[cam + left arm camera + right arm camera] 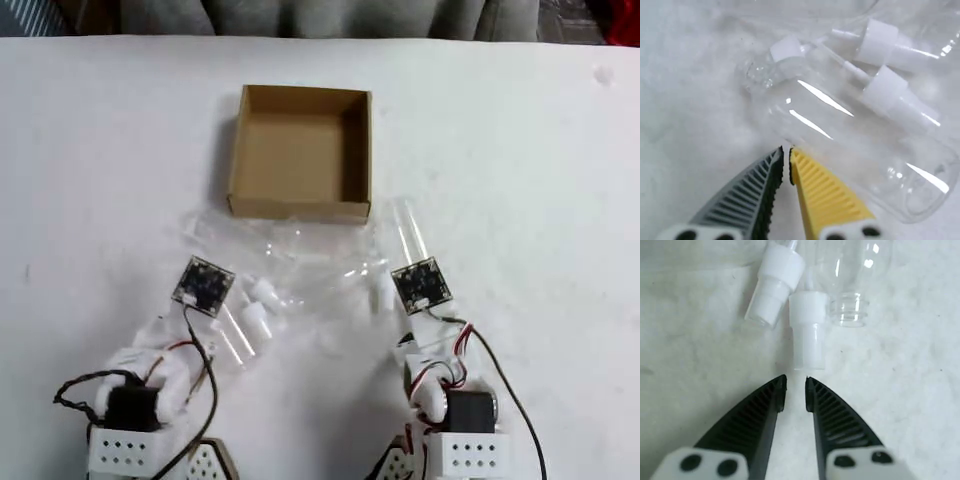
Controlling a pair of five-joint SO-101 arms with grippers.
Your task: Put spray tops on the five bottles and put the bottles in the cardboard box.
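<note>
Bottles [270, 240] of clear plastic lie on their sides on the white table [100, 150], bunched just in front of the box [298, 208], with white spray tops [262, 293] loose among them. One bottle [410, 225] lies off the box's near right corner, its length running away from the arms. The box sits open side up at mid-table, beyond the clutter.

The left gripper [786, 152] hangs low over the table with its grey and yellow fingers all but closed on nothing. Their tips stop just short of a bottle [850, 150] lying across its path. A spray top [787, 50] rests beside that bottle's neck, and two more [890, 90] lie just beyond it, thin tubes showing.

The right gripper [795, 382] is also low, its black fingers parted by a narrow gap and gripping nothing. Just ahead of the tips lies a spray top [807, 330], apart from them. A second one [772, 285] lies close on one side of it, and the uncapped neck of a bottle [850, 307] on the other.

Both arms are folded near the table's front edge, well apart.
</note>
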